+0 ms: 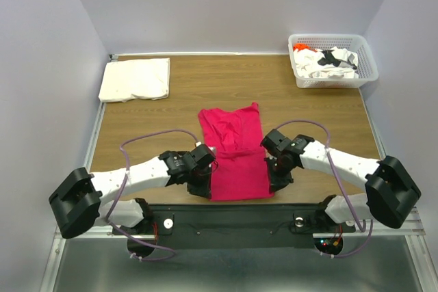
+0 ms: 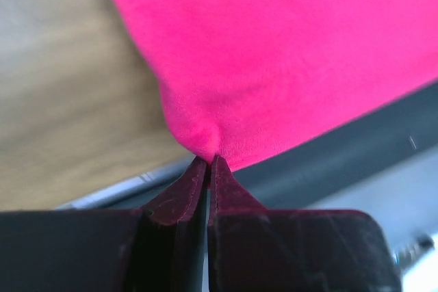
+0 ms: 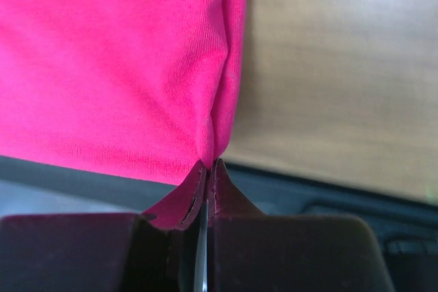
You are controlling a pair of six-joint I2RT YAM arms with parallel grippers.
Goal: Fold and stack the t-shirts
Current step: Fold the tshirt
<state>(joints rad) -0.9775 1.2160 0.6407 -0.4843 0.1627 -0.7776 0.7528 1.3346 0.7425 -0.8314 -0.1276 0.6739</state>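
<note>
A magenta-red t-shirt (image 1: 235, 155) lies in a long strip at the near middle of the table, its near end just short of the table's front edge. My left gripper (image 1: 202, 184) is shut on its near left corner; the pinched cloth (image 2: 205, 143) shows in the left wrist view. My right gripper (image 1: 276, 181) is shut on its near right corner, the pinched cloth (image 3: 213, 143) showing in the right wrist view. A folded cream-white t-shirt (image 1: 135, 78) lies at the far left. White shirts with black print and an orange one (image 1: 327, 60) lie bunched in the basket.
A white lattice basket (image 1: 365, 57) stands at the far right corner. Bare wood (image 1: 157, 114) lies between the shirts. The black front rail (image 1: 239, 213) runs just in front of the shirt's near end. Grey walls close in the table on three sides.
</note>
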